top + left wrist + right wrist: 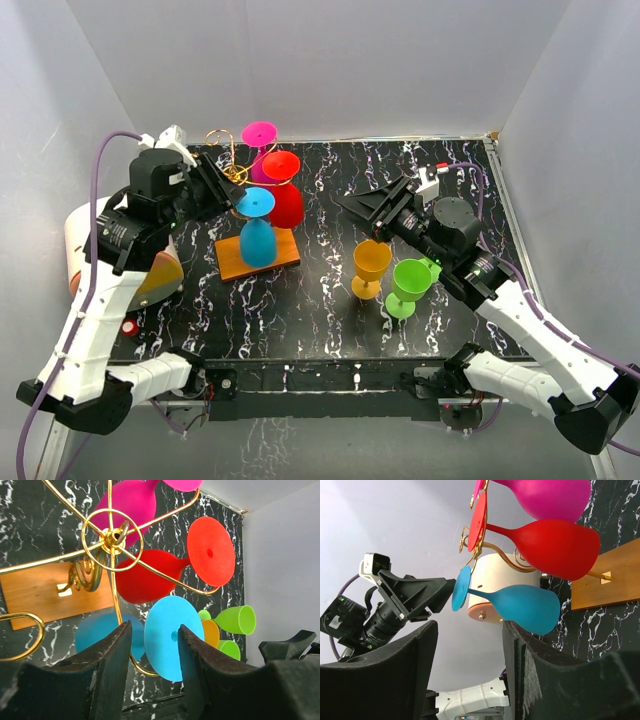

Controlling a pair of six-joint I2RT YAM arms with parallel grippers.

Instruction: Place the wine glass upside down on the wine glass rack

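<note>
The gold wire rack (232,172) stands on its orange base (288,256) at the back left. Three wine glasses hang upside down on it: blue (258,240), red (286,200) and magenta (259,135). My left gripper (214,190) is open and empty beside the rack. In the left wrist view its gripper (152,650) frames the blue glass's foot (170,640), just short of it. My right gripper (365,208) is open and empty, right of the rack and above an upright orange glass (371,266). The right wrist view shows the blue glass (527,607) and red glass (555,545) hanging.
An upright green glass (409,286) stands next to the orange one, right of centre. A cream and orange round object (160,278) sits at the table's left edge, with a small red thing (130,327) in front of it. White walls close in three sides.
</note>
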